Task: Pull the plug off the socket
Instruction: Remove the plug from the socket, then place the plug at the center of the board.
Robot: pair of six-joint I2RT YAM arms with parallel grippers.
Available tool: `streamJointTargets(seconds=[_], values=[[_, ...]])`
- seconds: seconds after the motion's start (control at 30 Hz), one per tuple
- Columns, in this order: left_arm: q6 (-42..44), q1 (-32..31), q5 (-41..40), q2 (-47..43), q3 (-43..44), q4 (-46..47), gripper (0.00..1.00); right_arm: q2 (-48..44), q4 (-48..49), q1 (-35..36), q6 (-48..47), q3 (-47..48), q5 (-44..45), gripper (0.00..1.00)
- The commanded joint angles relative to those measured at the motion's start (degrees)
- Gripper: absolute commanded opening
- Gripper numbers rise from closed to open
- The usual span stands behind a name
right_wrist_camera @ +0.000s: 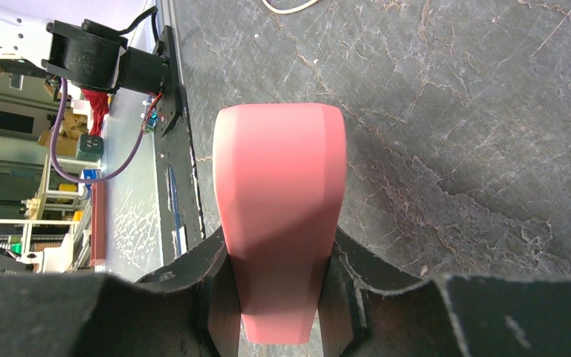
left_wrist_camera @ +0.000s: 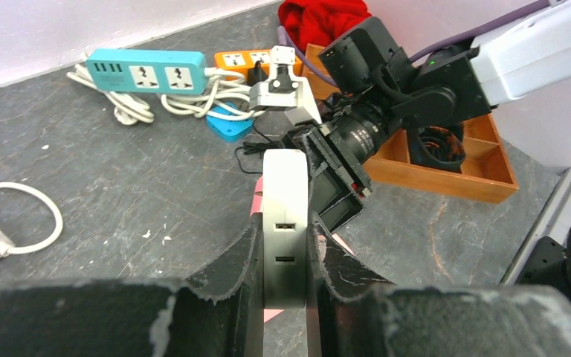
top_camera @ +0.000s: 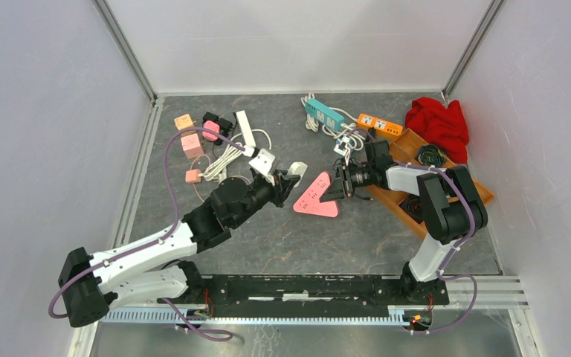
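Both jaws grip: the left gripper (left_wrist_camera: pixel 285 238) pinches the white plug (left_wrist_camera: pixel 284 178), the right gripper (right_wrist_camera: pixel 279 253) pinches the pink socket (right_wrist_camera: pixel 279 171). Over the table (top_camera: pixel 357 238) the white plug sits well above the pink socket — no contact

Both arms stretch inward — left gripper (top_camera: pixel 288 181) and right gripper (top_camera: pixel 332 189) face each other, the left one well higher; both clamped tight.

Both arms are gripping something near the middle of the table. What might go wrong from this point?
1. The right gripper clamps only one side of the pink socket, so an off-axis pull may twist it loose.
2. The left gripper, holding the white plug, sits well above the right one, so the two may collide if it comes down.
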Motion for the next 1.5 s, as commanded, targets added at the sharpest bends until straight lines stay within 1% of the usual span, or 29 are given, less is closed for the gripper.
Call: streamJointTargets(seconds=[0.0, 0.47, 1.0, 1.2, 1.47], values=[[2.5, -0.2, -3.9, -2.6, -1.3, 0.6, 0.02, -1.7, 1.6, -0.3, -0.7, 2.0, -2.8, 0.0], [4.0, 0.0, -10.3, -6.2, -4.0, -1.4, 0.02, -1.6, 1.6, -0.4, -0.8, 2.0, -2.8, 0.0], [5.0, 1.4, -17.7, -8.0, -3.4, -8.5, 0.02, -1.7, 1.6, -0.5, -0.6, 2.0, -2.7, 0.0], [4.8, 3.5, -18.1, -7.6, -2.5, -11.7, 0.02, -1.6, 1.6, -0.5, -0.6, 2.0, -2.6, 0.0], [4.3, 8.8, -16.9, -5.9, -0.4, -17.5, 0.02, -1.7, 1.6, -0.5, -0.7, 2.0, -2.7, 0.0]])
